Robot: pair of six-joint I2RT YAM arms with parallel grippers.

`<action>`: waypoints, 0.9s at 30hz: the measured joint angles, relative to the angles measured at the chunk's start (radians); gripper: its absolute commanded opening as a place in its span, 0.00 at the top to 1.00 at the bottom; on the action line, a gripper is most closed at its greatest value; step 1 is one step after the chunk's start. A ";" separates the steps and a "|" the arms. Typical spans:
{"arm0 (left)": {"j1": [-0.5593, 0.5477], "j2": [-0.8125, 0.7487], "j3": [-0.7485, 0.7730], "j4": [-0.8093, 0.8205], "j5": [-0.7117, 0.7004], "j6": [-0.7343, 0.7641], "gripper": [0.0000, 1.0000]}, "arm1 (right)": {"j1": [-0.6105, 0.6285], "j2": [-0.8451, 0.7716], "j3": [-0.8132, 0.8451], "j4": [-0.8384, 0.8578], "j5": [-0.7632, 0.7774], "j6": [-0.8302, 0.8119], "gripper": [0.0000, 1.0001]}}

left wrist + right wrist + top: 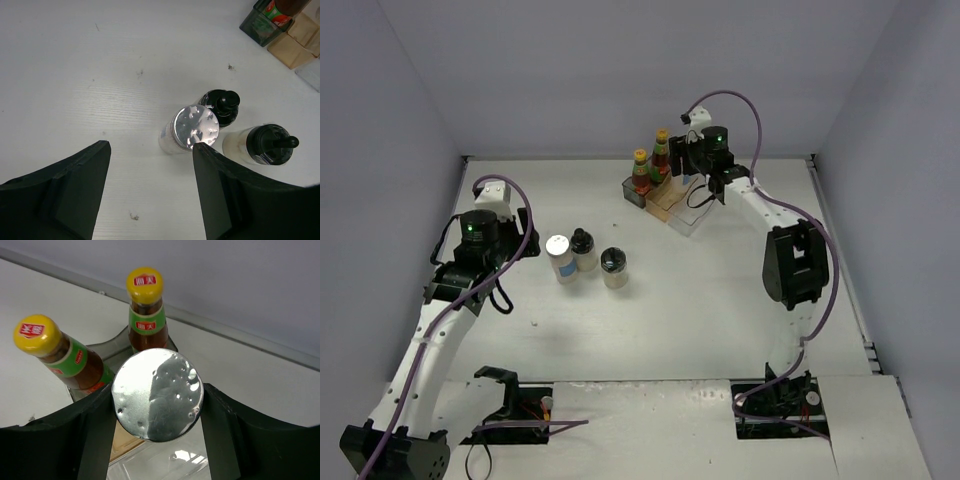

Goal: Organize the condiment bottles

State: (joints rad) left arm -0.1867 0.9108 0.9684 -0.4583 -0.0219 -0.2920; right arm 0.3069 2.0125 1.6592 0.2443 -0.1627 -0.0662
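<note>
Pinching a silver-lidded shaker (157, 390) in the right pincer (156, 400), one finger pressing on each side, over the far part of the white bench (720, 320), at the amber middle of the stepped rack (682, 212). Hovering with the left pincer (150, 150) spread wide above the bench. Standing upright in the rack's smoky end, just beyond the held shaker: one sauce bottle (75, 365) and a second sauce bottle (145, 322), both red-brown, yellow-capped, green-labelled at the neck. Clustering mid-bench, well apart from the rack: a second shaker (192, 127) just beside one finger of the left pincer, a black-topped jar (222, 105) behind it, a pale-bodied jar (265, 145) alongside.
</note>
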 measured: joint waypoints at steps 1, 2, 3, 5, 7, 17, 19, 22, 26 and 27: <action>0.000 0.001 0.000 0.000 0.000 0.000 0.34 | -0.001 0.016 0.000 0.000 -0.002 0.003 1.00; 0.000 0.002 0.000 0.000 0.000 0.000 0.34 | -0.003 0.030 0.000 0.000 -0.011 0.007 1.00; 0.000 0.003 0.000 0.000 0.000 0.000 0.34 | -0.003 0.042 0.001 0.002 -0.014 0.010 1.00; 0.000 0.006 0.000 0.000 0.000 0.000 0.34 | -0.005 0.063 0.005 0.005 -0.018 0.010 1.00; 0.000 0.008 0.000 0.000 0.000 0.000 0.34 | -0.007 0.079 0.012 0.006 -0.021 0.011 1.00; 0.000 0.009 0.000 0.000 0.000 0.000 0.34 | -0.034 0.123 0.030 0.043 -0.028 0.019 0.87; 0.000 0.009 0.000 0.000 0.000 0.000 0.34 | -0.038 0.129 0.030 0.048 -0.029 0.022 0.75; 0.000 0.010 0.000 0.000 0.000 0.000 0.34 | -0.038 0.132 0.030 0.048 -0.029 0.022 0.52; 0.000 0.010 0.000 0.000 0.000 0.000 0.34 | -0.038 0.133 0.030 0.048 -0.030 0.023 0.27; 0.000 0.010 0.000 0.000 0.000 0.000 0.34 | -0.038 0.133 0.030 0.050 -0.030 0.022 0.23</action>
State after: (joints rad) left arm -0.1867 0.9203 0.9684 -0.4583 -0.0219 -0.2920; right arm 0.2691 2.1452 1.6894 0.2939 -0.1928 -0.0444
